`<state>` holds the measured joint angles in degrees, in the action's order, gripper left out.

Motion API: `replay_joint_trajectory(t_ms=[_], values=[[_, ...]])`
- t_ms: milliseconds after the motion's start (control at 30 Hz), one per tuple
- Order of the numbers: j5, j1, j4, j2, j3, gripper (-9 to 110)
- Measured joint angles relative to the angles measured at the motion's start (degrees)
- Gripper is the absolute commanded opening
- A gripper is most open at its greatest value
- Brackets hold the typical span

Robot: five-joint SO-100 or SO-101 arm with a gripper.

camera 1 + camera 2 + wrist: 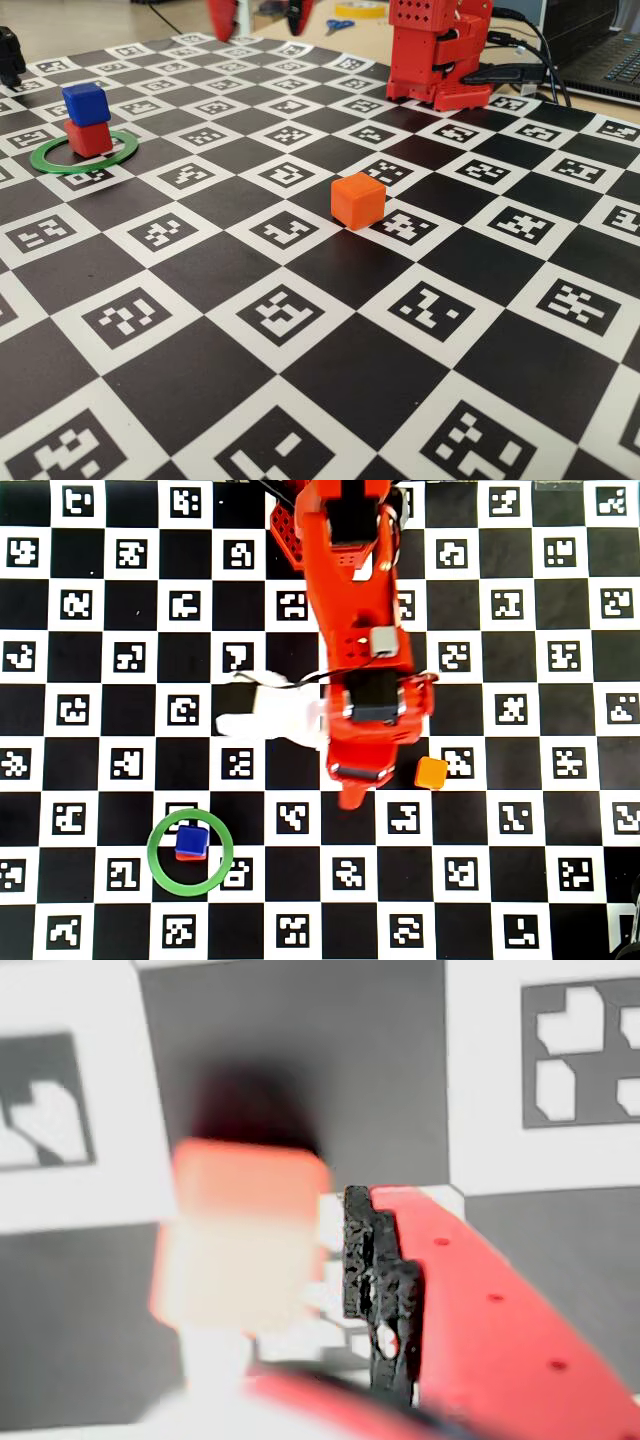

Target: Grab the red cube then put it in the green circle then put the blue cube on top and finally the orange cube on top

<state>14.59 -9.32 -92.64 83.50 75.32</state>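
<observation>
The red cube (90,138) sits inside the green circle (60,163) at the far left of the fixed view, with the blue cube (86,103) stacked on it. The overhead view shows the blue cube (191,840) inside the ring (190,890). The orange cube (358,200) stands alone mid-board, untouched. My gripper (258,30) hangs high at the top edge, its fingers apart and empty. In the overhead view the gripper (355,785) is just left of the orange cube (431,772). In the wrist view the blurred orange cube (240,1240) lies left of my padded finger (375,1280), with a gap between them.
The red arm base (440,55) stands at the board's far right. A laptop (600,50), a yellow tape roll (360,8) and scissors (338,24) lie beyond the checkerboard. A white part (265,715) sticks out left of the arm.
</observation>
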Motion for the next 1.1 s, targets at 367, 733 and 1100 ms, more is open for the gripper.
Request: replay_joint_trajectory(t_ms=[367, 733, 1100], values=[[12.9, -13.0, 3.5, 1.1, 3.3, 31], [23.6, -17.0, 8.0, -7.3, 1.7, 31], [20.0, -16.3, 15.5, -11.6, 1.7, 30]])
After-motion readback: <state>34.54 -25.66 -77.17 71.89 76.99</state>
